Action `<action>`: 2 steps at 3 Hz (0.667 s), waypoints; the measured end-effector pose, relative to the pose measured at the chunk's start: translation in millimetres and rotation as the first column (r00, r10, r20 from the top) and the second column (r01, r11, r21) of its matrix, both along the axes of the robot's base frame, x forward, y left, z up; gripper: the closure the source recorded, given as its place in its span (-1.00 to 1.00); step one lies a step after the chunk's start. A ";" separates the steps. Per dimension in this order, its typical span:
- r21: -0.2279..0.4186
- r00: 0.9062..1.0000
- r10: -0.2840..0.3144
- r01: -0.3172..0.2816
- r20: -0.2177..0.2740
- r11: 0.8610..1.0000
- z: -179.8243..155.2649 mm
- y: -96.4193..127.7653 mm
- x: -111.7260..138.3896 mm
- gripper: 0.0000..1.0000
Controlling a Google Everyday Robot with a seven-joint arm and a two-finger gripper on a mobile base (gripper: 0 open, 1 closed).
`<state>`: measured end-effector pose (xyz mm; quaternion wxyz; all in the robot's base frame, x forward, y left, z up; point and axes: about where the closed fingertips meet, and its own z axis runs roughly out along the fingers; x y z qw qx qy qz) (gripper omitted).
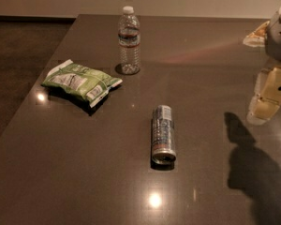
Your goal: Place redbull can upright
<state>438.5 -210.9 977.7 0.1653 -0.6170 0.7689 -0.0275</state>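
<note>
The redbull can lies on its side in the middle of the dark table, one shiny silver end facing the camera. The gripper is at the right edge of the view, cream-coloured, hanging above the table to the right of the can and well apart from it. It holds nothing that I can see. Its shadow falls on the table below it.
A clear plastic water bottle with a white cap stands upright at the back. A green snack bag lies to the left of the can. The table's left edge runs diagonally, with dark floor beyond it.
</note>
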 end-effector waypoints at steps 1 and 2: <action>0.065 0.965 0.260 -0.262 0.033 0.963 4.6 40.5 -7.8 -1.00; 0.047 0.849 0.523 -0.527 0.076 0.849 -0.2 80.3 -18.2 -1.00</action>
